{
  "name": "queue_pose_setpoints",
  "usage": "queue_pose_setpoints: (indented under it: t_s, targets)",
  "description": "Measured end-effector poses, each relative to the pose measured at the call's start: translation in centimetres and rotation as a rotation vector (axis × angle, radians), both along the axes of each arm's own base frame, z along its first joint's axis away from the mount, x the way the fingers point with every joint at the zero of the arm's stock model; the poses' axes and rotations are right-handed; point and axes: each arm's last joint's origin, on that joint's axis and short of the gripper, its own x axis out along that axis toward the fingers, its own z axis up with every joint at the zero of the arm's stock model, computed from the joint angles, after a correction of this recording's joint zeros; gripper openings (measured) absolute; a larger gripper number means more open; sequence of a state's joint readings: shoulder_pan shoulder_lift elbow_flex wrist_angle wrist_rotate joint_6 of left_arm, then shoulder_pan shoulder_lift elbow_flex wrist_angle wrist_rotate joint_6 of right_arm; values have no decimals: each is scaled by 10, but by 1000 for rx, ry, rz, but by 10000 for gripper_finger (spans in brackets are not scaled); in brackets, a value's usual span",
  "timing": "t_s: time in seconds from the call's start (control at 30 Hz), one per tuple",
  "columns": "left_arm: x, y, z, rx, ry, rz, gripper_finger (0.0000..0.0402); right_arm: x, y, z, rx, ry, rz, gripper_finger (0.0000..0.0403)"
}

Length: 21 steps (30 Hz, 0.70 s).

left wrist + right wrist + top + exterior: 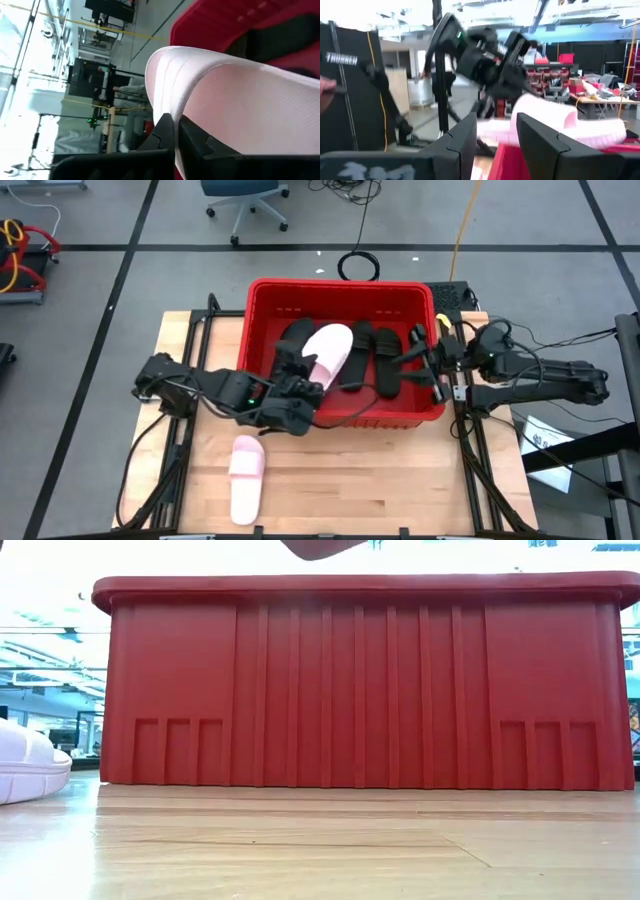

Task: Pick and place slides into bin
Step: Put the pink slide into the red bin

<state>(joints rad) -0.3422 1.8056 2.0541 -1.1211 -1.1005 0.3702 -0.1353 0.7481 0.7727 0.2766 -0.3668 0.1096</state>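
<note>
The red bin stands mid-table and holds several black slides. My left gripper is over the bin's near left part, shut on a pale pink slide. That slide also shows in the left wrist view, the right wrist view, and above the bin's rim in the low view. A second pink slide lies flat on the table in front of the bin. My right gripper is open and empty over the bin's right part. My left gripper pinches the pink slide between its two fingers at the slide's left side. The fingers come slanting from the table's near left side. The slide is lifted clear above the slides in the bin and reaches toward the bin's far wall, roughly level.
The second pink slide also shows at the left of the low view. Bare wooden table lies in front of the bin. The bin's near wall fills the low view. Arm frames and cables run along both table sides.
</note>
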Motion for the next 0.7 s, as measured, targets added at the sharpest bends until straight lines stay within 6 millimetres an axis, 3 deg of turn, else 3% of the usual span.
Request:
queue_pose_setpoints:
  t_s: [0.17,0.37,0.7]
  targets:
    - [13,0,-11,48,69,-18,0,12,-10,-5,101,36,-22,130]
    - [13,-1,-10,39,54,-14,0,21,-25,-13,213,103,-70,130]
    - [15,-5,-12,8,59,-53,0,35,-53,-32,323,248,49,130]
